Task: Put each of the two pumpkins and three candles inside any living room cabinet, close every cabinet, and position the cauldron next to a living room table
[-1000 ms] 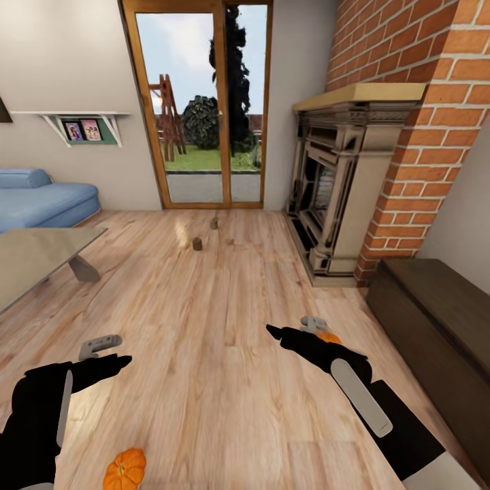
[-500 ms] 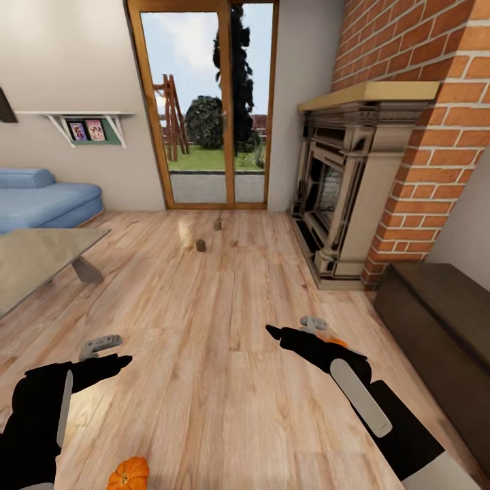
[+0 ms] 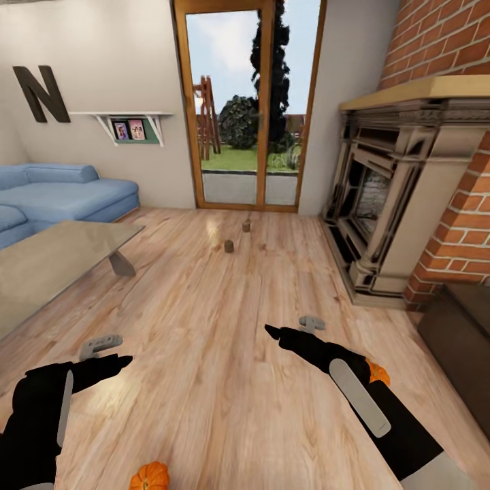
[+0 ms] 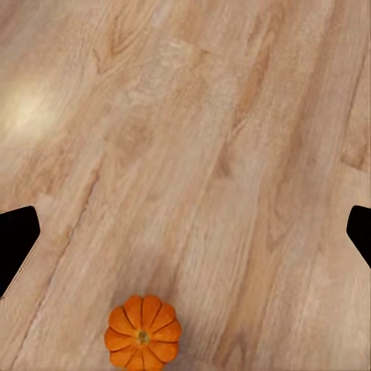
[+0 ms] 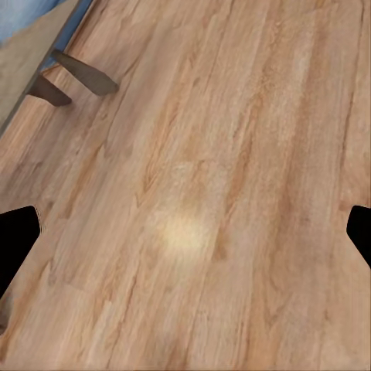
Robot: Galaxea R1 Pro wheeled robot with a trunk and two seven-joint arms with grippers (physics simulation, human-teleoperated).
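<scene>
While both pumpkins lie loose on the wooden floor (image 3: 204, 327), nothing of the task looks finished. One pumpkin (image 3: 150, 476) sits at the near edge of the floor by the left arm, also seen from the left wrist; the other pumpkin (image 3: 378, 372) peeks out behind the right forearm. Two candles (image 3: 229, 246) stand far off toward the glass door (image 3: 252, 109); a third I cannot find. The left gripper (image 3: 109, 350) and right gripper (image 3: 291, 329) hang spread wide, holding nothing. The cabinet (image 3: 463, 354) lies along the right wall past the fireplace (image 3: 395, 197), apparently closed; the table (image 3: 47, 265) stands left. All carrying remains.
</scene>
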